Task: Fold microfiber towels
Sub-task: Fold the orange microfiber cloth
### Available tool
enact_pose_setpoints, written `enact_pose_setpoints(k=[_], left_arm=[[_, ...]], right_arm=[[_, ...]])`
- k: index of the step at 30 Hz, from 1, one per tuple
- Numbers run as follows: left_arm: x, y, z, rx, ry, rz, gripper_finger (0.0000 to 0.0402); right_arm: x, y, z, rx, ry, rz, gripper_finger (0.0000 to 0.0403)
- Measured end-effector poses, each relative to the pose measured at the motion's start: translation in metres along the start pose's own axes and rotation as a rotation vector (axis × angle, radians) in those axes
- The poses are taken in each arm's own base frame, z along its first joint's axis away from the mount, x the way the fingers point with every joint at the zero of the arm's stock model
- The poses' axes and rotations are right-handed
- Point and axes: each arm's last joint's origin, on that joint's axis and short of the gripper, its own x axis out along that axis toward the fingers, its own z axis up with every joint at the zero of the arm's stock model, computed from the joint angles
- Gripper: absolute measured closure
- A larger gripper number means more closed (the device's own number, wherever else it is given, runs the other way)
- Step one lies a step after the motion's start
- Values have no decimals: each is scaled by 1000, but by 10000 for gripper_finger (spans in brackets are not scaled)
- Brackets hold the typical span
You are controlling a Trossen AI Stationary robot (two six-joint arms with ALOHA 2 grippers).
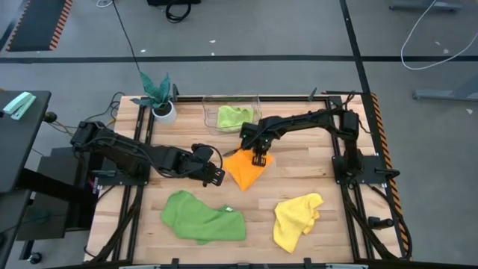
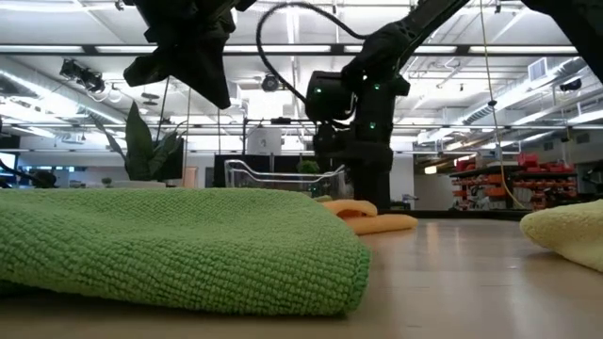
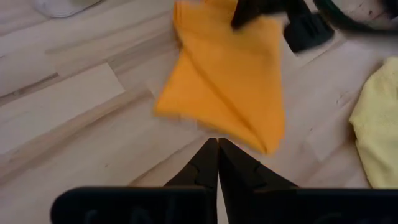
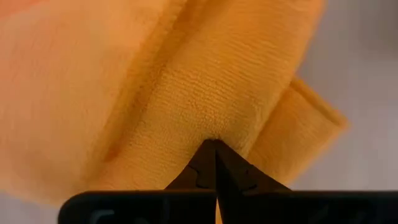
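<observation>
The orange towel (image 1: 245,173) lies partly folded at the table's middle. My right gripper (image 1: 259,159) stands on its far part, shut on the cloth. My left gripper (image 1: 219,175) hovers just left of the towel, shut and holding nothing; in the left wrist view its tips (image 3: 217,140) point at the towel's near edge (image 3: 249,134). The dark green towel (image 1: 203,217) and the yellow towel (image 1: 296,220) lie crumpled near the front edge. The light lime green towel (image 1: 233,117) lies in the clear bin (image 1: 258,101). My right gripper pinches a raised ridge of the orange towel (image 4: 208,121) between its two shut fingertips, and the cloth puckers right at the tips. It comes from above, pointing steeply down. How many layers it has I cannot tell. The rest of the towel (image 2: 377,222) lies on the table.
A teal-leaved plant in a white pot (image 1: 160,101) stands at the far left beside the bin. Bare wood (image 1: 314,168) shows to the right of the orange towel and between the two front towels.
</observation>
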Motion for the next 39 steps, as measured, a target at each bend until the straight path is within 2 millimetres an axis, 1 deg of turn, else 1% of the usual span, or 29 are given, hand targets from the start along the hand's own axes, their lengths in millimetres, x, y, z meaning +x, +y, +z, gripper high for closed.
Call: enact_pose_setpoints(k=[3, 5, 9, 12, 17, 21, 26, 28, 30, 34, 36, 39], left_arm=[[0, 2, 0, 26, 2, 17, 390], [0, 4, 0, 38, 2, 41, 391], [1, 12, 1, 61, 17, 111, 383], [1, 17, 0, 80, 31, 155, 377], [0, 18, 0, 88, -5, 177, 378], [2, 18, 1, 86, -10, 185, 387], [9, 16, -1, 91, -5, 198, 392], [12, 15, -2, 92, -5, 199, 389], [16, 14, -3, 93, -1, 201, 383], [19, 12, -5, 88, 9, 191, 374], [21, 11, -5, 88, 9, 188, 374], [21, 11, -6, 91, 11, 192, 380]], right_arm=[[-11, -9, -6, 100, 34, -83, 403], [-15, -12, -14, 154, 102, -139, 403], [-17, -12, -28, 203, 241, -172, 403], [-19, -3, -34, 163, 314, -171, 403], [-24, 11, -28, 7, 233, -142, 403], [-24, 12, -28, -27, 235, -120, 403], [-23, 7, -21, -55, 169, -115, 403], [-22, 1, -17, -41, 121, -99, 403], [-21, -7, -17, 11, 105, -53, 403], [-14, -21, -29, 131, 156, -31, 403], [-10, -23, -38, 169, 210, -26, 403], [-3, -15, -48, 186, 262, -6, 403]])
